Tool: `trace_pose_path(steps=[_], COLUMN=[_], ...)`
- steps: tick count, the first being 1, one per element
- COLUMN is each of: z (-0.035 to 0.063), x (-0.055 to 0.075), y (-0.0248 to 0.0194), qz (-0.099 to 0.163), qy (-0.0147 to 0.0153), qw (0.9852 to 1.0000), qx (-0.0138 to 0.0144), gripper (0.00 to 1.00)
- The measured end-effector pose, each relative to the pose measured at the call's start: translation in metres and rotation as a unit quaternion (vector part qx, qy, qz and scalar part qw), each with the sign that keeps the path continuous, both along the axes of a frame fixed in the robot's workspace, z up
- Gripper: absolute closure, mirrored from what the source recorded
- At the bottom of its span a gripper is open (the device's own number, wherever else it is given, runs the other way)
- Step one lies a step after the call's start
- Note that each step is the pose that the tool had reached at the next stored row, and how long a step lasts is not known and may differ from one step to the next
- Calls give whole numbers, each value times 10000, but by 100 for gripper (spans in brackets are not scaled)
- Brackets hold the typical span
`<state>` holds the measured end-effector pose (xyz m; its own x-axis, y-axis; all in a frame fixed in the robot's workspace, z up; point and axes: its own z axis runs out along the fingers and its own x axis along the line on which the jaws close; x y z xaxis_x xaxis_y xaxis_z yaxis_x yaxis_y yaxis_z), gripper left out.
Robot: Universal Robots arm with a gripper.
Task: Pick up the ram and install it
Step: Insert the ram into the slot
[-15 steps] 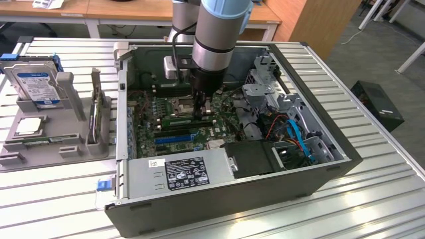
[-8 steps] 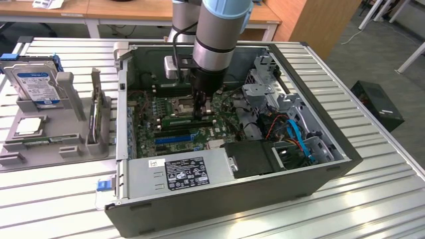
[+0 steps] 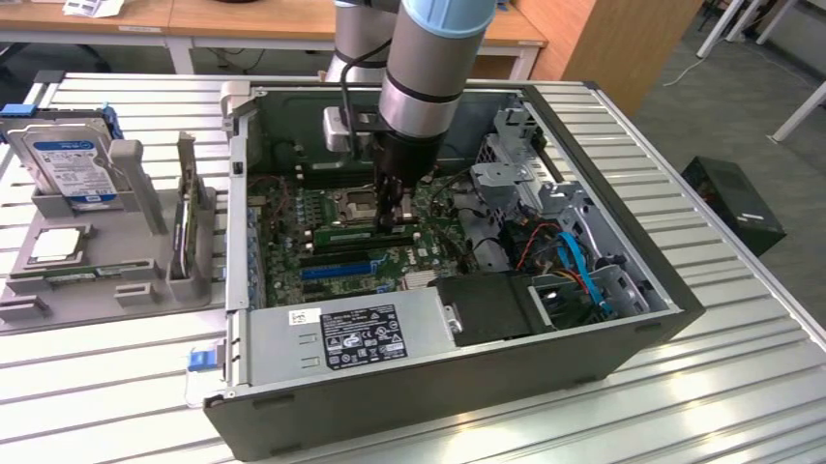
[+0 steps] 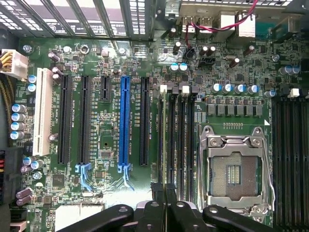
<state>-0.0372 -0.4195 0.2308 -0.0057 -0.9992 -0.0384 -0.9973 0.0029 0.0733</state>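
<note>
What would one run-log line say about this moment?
task: ram install | gripper: shut on ram | place: inside case, over memory slots beside empty socket

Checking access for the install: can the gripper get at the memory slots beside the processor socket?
Likely yes: the case lies open, and the gripper hangs just above the memory slots, with no cable or bracket crossing them.

A slatted metal surface (image 3: 722,319) lies under even indoor light. Behind the surface stand wooden desks (image 3: 258,19) with white legs, one carrying white paper (image 3: 93,8). A wooden cabinet (image 3: 620,39) rises by the surface's far corner. Past the surface, on the exterior view's right, grey floor (image 3: 703,106) holds a black box (image 3: 733,203), with white furniture legs (image 3: 742,24) beyond.
</note>
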Motion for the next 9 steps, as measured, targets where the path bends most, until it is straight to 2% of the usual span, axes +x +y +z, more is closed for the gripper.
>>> trace_pose_path(steps=[4,9], z=[0,0], x=[21,22], y=[0,0], qz=[0,-1], qy=[45,48], qw=[10000,10000], qx=[0,0], gripper=[88,88])
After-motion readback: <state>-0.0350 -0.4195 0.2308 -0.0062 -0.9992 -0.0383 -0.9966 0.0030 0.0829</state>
